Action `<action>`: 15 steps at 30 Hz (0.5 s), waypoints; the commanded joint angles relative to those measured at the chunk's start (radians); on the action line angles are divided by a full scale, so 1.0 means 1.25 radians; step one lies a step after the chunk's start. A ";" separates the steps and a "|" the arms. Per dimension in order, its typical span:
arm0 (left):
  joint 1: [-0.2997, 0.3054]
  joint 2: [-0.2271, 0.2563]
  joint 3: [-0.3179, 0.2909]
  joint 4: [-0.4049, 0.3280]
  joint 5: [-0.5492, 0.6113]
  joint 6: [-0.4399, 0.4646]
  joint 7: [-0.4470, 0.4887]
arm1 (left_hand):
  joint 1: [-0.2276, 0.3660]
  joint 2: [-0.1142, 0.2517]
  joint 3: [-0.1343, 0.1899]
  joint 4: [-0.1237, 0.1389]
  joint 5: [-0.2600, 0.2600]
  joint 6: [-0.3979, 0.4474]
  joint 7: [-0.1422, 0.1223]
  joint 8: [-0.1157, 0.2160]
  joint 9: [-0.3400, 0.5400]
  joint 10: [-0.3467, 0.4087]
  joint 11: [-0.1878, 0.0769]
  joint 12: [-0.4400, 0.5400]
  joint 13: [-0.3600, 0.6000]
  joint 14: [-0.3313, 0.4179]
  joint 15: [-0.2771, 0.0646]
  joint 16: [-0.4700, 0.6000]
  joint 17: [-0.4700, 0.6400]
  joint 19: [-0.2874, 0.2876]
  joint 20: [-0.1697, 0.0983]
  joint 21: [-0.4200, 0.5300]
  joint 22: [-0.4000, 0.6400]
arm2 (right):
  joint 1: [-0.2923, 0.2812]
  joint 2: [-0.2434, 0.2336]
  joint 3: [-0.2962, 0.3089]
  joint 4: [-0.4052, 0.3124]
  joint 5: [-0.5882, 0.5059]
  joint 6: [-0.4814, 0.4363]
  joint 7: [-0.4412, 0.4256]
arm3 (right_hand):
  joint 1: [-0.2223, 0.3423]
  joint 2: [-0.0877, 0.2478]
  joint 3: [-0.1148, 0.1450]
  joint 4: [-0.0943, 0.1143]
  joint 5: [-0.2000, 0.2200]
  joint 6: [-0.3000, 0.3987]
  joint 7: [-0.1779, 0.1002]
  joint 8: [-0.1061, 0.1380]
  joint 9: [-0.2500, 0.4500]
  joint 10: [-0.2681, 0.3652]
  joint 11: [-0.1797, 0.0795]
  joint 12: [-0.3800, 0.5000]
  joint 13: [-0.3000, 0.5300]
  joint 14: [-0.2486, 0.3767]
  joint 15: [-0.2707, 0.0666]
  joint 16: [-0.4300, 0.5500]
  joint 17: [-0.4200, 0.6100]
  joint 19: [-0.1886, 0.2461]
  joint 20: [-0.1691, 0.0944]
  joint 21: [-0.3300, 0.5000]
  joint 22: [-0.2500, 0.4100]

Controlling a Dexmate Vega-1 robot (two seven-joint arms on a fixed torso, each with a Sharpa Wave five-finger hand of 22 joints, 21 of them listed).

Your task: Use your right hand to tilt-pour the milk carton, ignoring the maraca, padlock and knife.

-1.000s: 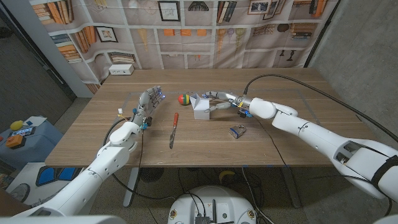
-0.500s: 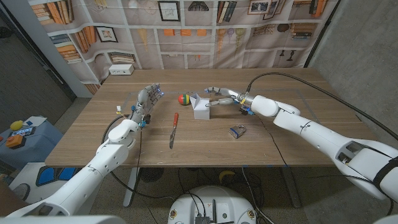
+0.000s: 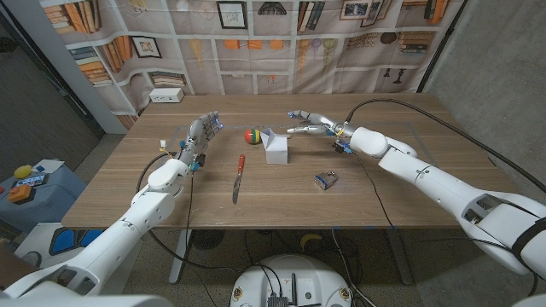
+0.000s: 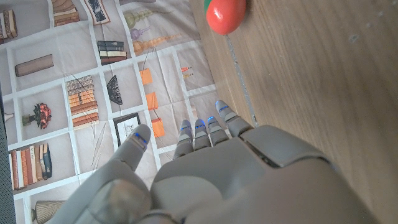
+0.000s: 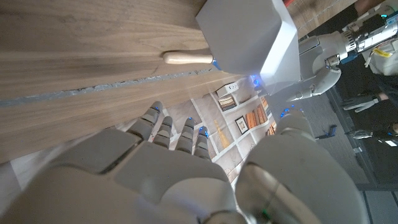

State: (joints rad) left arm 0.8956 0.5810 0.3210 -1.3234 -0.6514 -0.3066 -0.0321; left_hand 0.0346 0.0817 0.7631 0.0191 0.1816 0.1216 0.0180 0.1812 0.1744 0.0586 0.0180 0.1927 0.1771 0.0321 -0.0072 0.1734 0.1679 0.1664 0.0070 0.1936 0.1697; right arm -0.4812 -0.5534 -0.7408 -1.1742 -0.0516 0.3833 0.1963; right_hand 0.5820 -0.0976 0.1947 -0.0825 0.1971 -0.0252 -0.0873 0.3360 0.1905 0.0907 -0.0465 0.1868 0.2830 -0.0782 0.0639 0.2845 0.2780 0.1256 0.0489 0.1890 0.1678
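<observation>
The white milk carton (image 3: 275, 147) stands on the wooden table (image 3: 401, 192) near its middle; in the right wrist view the carton (image 5: 249, 37) is a grey-white block. My right hand (image 3: 311, 124) hovers just behind and to the right of it, fingers spread, holding nothing and apart from the carton; the right wrist view has its palm (image 5: 186, 180) close to the camera. My left hand (image 3: 201, 136) stands open at the table's left, seen also in the left wrist view (image 4: 236, 180).
The red, yellow and green maraca (image 3: 251, 136) lies just left of the carton, its red head (image 4: 225, 14) ahead of my left hand. A red-handled knife (image 3: 238, 177) lies in front of it. The padlock (image 3: 325, 180) sits front right of the carton.
My right hand has let go of the carton and drawn back and to the right, fingers opening. The carton stays standing in place. The left hand has barely moved.
</observation>
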 commanded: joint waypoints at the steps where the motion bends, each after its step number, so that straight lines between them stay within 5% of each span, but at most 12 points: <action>1: -0.018 -0.019 0.005 0.031 0.013 -0.018 0.017 | 0.010 0.074 0.002 -0.004 -0.002 0.003 -0.004 0.001 0.003 -0.002 -0.001 0.001 0.002 -0.001 -0.002 0.003 0.000 0.001 -0.001 0.002 0.004 | -0.014 0.007 0.049 0.027 0.111 -0.001 0.012 | -0.017 0.000 -0.005 0.003 0.009 0.007 0.003 -0.006 -0.001 0.002 -0.002 0.007 -0.004 0.005 -0.013 0.000 0.000 0.011 -0.004 0.006 0.001; 15: -0.012 -0.028 0.001 0.018 0.025 -0.016 0.064 | 0.015 0.077 0.002 -0.008 -0.002 0.015 0.002 0.006 0.003 0.005 -0.003 0.003 0.002 0.004 -0.003 0.005 0.000 0.004 -0.001 0.003 0.004 | -0.057 -0.033 0.096 -0.018 0.184 -0.064 0.000 | -0.045 0.008 -0.012 0.012 0.010 0.002 0.016 -0.022 -0.003 0.003 0.002 0.009 -0.016 0.009 -0.018 -0.004 -0.006 0.024 -0.022 0.007 0.000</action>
State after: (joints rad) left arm 0.8784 0.5506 0.3242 -1.2917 -0.6321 -0.3343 0.0108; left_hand 0.0432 0.0839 0.7652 0.0170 0.1816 0.1329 0.0211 0.1811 0.1744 0.0586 0.0180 0.1927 0.1771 0.0321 -0.0072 0.1734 0.1679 0.1665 0.0069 0.1936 0.1696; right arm -0.5183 -0.5600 -0.6642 -1.1583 0.1013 0.3607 0.1960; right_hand 0.5381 -0.0956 0.1824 -0.0701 0.2049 -0.0200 -0.0749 0.3129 0.1860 0.0908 -0.0465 0.1926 0.2644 -0.0623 0.0480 0.2846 0.2691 0.1518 0.0229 0.1930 0.1678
